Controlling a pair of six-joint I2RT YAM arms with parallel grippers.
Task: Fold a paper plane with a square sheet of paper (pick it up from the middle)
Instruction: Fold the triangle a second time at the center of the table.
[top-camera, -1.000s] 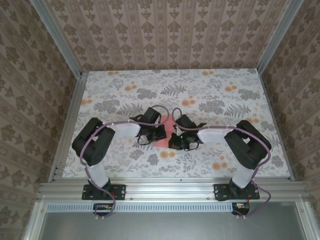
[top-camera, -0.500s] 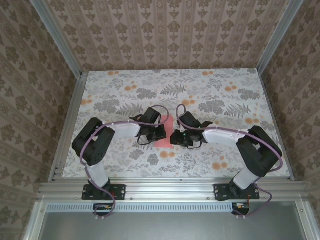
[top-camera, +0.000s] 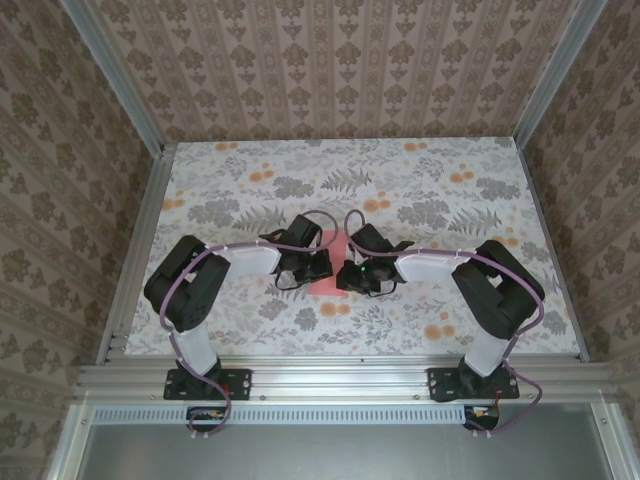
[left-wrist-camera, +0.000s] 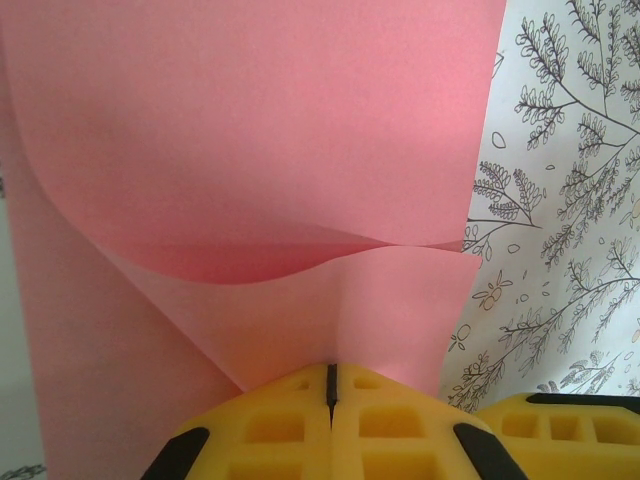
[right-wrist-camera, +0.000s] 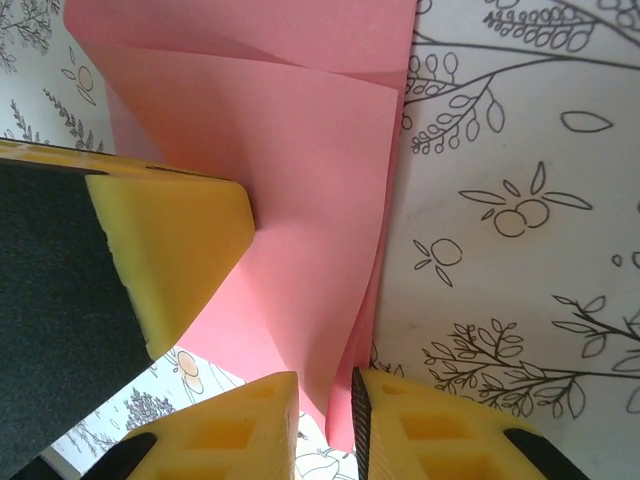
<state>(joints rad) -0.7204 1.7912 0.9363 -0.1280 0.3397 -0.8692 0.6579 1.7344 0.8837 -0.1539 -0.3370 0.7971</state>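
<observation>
Your left gripper (left-wrist-camera: 330, 378) is clamped tight on an edge of the pink-red paper plane (left-wrist-camera: 250, 130), which lies mid-table on the floral-printed tabletop (top-camera: 450, 180) between both arms. It's a loose, billowing fold, no dart yet. Your right gripper (right-wrist-camera: 325, 400) stands slightly apart around a folded edge, not pinching. I'd judge most creases remain.

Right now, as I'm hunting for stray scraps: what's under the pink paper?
Beside the paper plane the flower-printed tabletop shows, and it probably carries on underneath. Whatever lies directly beneath the folded sheet is covered, so I cannot tell.
</observation>
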